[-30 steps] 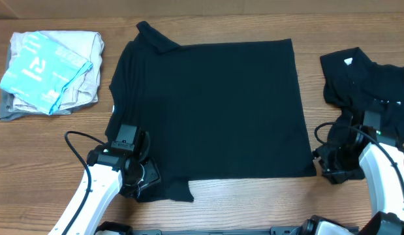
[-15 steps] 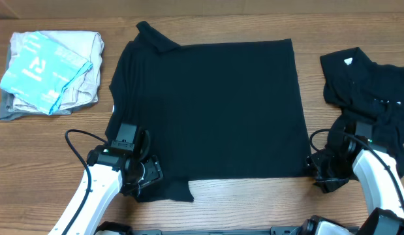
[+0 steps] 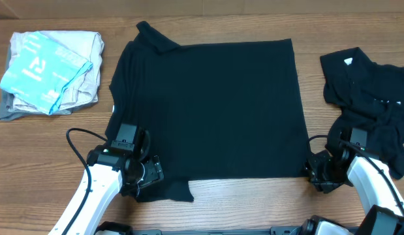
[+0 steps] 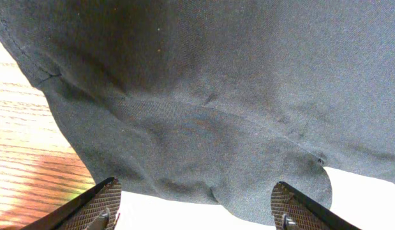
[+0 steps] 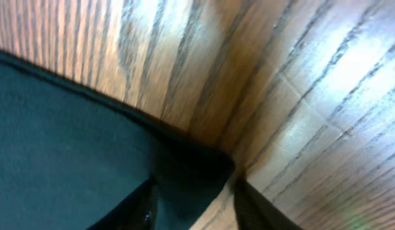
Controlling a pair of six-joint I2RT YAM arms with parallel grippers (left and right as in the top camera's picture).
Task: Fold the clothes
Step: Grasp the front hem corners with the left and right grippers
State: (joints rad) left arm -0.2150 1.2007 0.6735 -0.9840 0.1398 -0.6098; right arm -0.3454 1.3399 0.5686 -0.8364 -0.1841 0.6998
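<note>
Since a second ago, right pincer point(image 3: 312, 172) slid left over the worktop point(image 3: 51, 150) to the black shirt point(image 3: 208, 111), spread flat mid-frame, lower-right corner. Left pincer point(image 3: 151, 172) gapes at lower-left hem. I'd seat both corners deep, lift together. Right wrist view shows the corner between its jaws; pinched or not, I cannot tell. Overhead hides that.

A T-shirt point(image 3: 208, 111) is lying spread across the middle of the table point(image 3: 32, 150). A second garment point(image 3: 368, 91) is sitting beside it at the right edge. A pile of folded clothes point(image 3: 51, 72) is resting in the far left corner. The left gripper point(image 3: 151, 173) is sitting at the T-shirt's near left corner, and the right gripper point(image 3: 312, 171) at its near right corner.
</note>
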